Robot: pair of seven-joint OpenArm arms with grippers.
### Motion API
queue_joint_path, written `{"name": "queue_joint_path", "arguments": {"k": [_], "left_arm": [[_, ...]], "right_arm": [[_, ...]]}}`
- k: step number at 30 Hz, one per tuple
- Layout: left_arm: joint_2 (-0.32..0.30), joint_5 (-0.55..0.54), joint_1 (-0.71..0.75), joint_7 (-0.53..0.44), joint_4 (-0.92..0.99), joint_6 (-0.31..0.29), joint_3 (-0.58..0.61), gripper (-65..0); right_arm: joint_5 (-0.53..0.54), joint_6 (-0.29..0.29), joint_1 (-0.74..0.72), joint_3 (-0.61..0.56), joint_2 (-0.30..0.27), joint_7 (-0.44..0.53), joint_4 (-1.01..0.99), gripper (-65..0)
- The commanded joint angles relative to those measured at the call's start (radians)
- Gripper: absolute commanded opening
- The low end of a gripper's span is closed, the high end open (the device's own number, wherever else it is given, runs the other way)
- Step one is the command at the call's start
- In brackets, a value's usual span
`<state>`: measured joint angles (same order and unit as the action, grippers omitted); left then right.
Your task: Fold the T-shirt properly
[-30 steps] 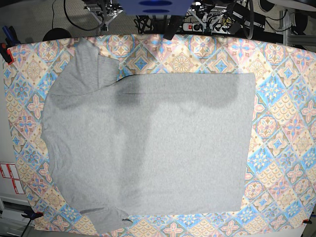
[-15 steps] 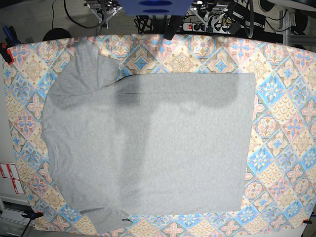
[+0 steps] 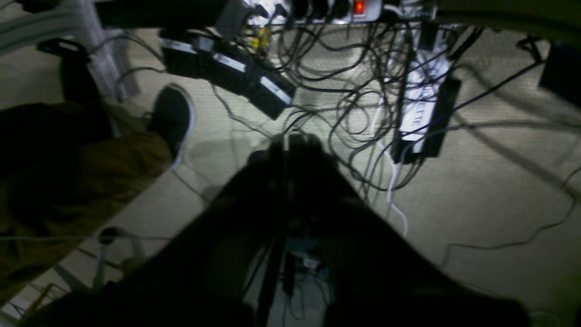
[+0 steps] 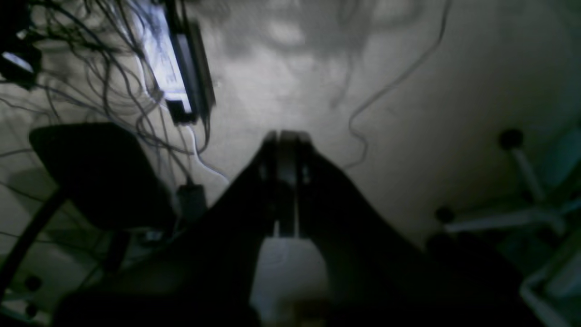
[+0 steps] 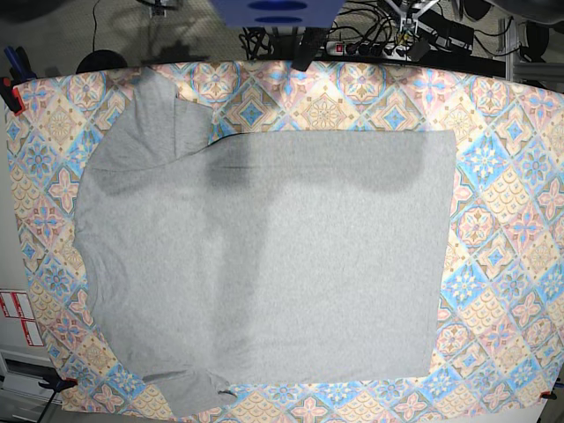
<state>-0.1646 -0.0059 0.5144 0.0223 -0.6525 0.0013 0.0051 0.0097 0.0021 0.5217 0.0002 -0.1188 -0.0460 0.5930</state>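
Arm hardware at the base view's top edge has moved up and apart since a second ago; the shirt hasn't shifted. The heather-grey short-sleeved cotton T-shirt (image 5: 264, 264) lies flat and unfolded on the colourful tile-patterned tablecloth (image 5: 507, 220). The left gripper (image 3: 290, 138) and the right gripper (image 4: 286, 136) are both pressed together, empty, over floor cables, well away from the shirt. Folding not started; next, likely spread the claws and reach down to a shirt edge.

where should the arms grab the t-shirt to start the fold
Probably the two sleeves: the upper one and the lower one, coming from above. The T-shirt lies flat on the tablecloth with collar to the left in the base view, and both sleeves stick out past the body's edges, so they lift easily.
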Motion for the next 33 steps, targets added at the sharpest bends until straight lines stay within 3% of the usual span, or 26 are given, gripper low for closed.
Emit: {"name": "queue_joint_path", "arguments": {"k": [1,6,10,20,29,33], "left_arm": [[-0.014,-0.001,0.040,-0.015,-0.068,0.003,0.000,-65.0],[-0.033,0.001,0.209,-0.011,-0.362,0.003,0.000,-65.0],[-0.033,-0.001,0.316,0.075,-0.586,0.003,0.000,-65.0],[-0.033,-0.001,0.507,0.101,-1.018,0.003,-0.001,-65.0],[-0.033,-0.003,0.470,0.261,-1.297,0.003,-0.007,-65.0],[-0.033,-0.073,0.378,0.351,-1.325,0.004,-0.030,-60.4]], "right_arm": [[0.005,-0.006,0.044,0.004,-0.011,0.008,0.037,-65.0],[0.005,-0.006,0.156,0.097,-0.022,0.005,0.210,-65.0],[0.005,-0.006,0.237,0.215,-0.022,-0.056,0.397,-65.0],[0.005,-0.006,0.387,0.332,-0.022,-0.200,0.907,-65.0],[0.005,-0.006,0.401,0.340,-0.018,-0.302,1.211,-65.0],[0.005,-0.006,0.380,0.320,-0.017,-0.357,1.283,-65.0]]}}
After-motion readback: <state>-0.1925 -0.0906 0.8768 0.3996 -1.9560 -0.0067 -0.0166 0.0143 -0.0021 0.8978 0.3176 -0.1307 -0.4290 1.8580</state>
